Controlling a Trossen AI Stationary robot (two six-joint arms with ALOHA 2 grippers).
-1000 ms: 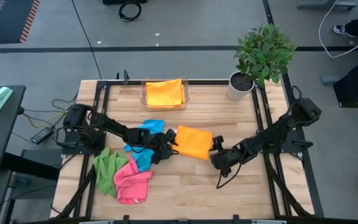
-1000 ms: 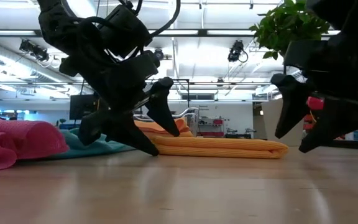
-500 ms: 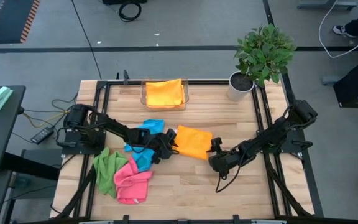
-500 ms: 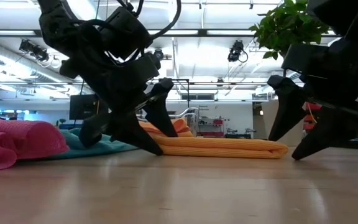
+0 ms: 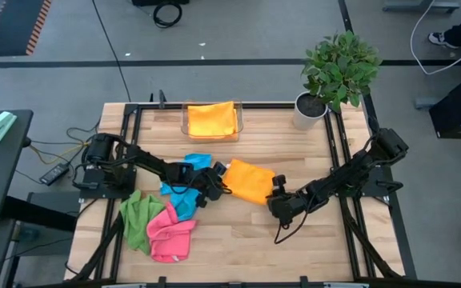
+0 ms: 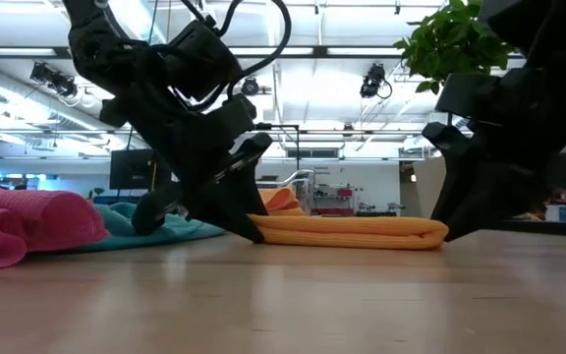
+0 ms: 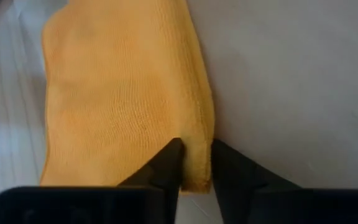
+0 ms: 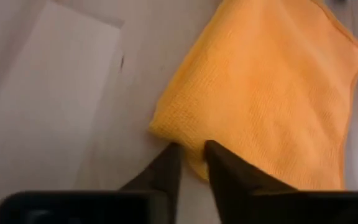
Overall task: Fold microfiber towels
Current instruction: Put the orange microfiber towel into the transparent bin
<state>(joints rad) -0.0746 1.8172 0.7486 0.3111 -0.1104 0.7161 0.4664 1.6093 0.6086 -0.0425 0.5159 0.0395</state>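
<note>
We take the wooden table (image 5: 238, 240) as our landmark and judge progress from how the cloths lie on it. At its far edge sits a clear tray (image 5: 211, 132) holding one folded orange towel (image 5: 212, 118), which we read as a finished piece. Near the table's middle lies a second orange towel (image 5: 249, 181), already doubled over, and this is the one in hand. To the left of the middle, a heap of blue towel (image 5: 184, 196), green towel (image 5: 138, 218) and pink towel (image 5: 171, 234) lies crumpled and untouched, so most of the work looks to be ahead.

Our left gripper (image 5: 217, 181) sits at the middle towel's left edge; in the left wrist view its fingers (image 7: 166, 165) are pinched on the cloth's hem. Our right gripper (image 5: 277, 194) sits at the towel's right corner, and in its wrist view the fingers (image 8: 166, 168) are nipped on that corner.

We judge this towel to be partway through its folding, with both ends gripped for another fold or for carrying to the tray.
</note>
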